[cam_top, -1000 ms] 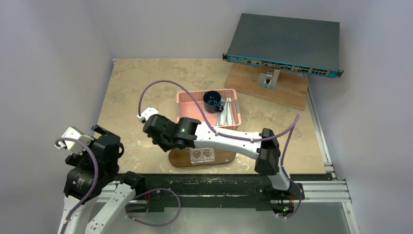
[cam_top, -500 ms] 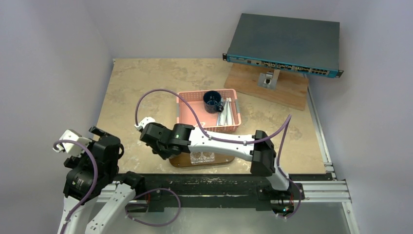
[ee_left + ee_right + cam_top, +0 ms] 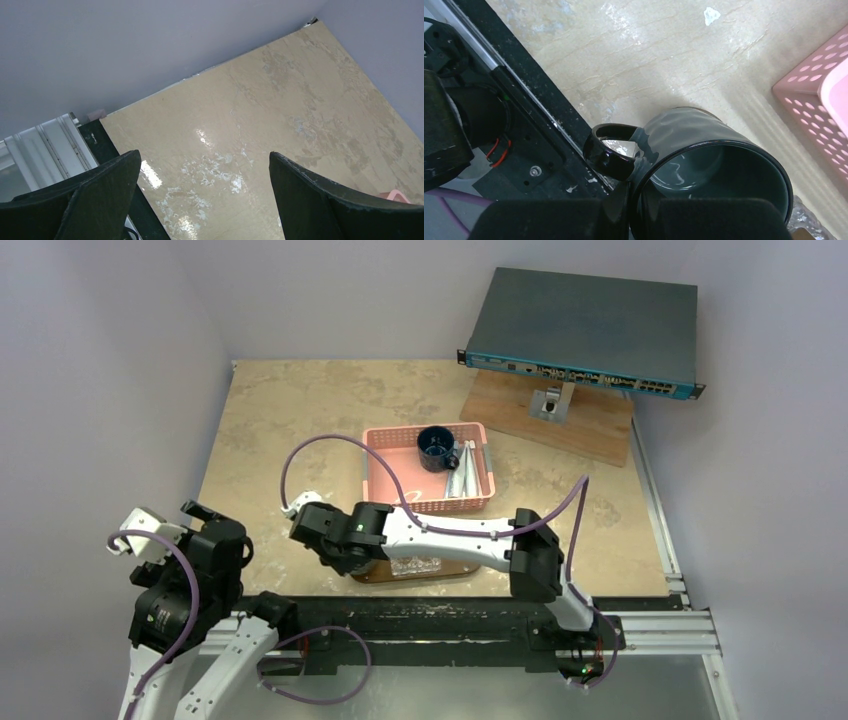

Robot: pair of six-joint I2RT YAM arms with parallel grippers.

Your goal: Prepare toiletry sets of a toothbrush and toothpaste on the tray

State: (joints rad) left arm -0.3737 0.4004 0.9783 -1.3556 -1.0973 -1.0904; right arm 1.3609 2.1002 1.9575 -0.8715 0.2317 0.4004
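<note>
Toothbrush (image 3: 487,466) and toothpaste (image 3: 461,481) lie side by side in the pink basket (image 3: 392,468) as seen from above, long axes running away from the arms. Neither is on the tray (image 3: 462,568) just nearer. The right gripper (image 3: 325,545) sits left of the tray, so they lie beyond it and to its right; the left gripper (image 3: 203,512) is well apart.

Left wrist: jaws spread wide, empty, over bare table (image 3: 280,100).

Right wrist: jaws clenched on the rim of a dark mug (image 3: 704,145), so that arm is busy, I'd judge.
</note>
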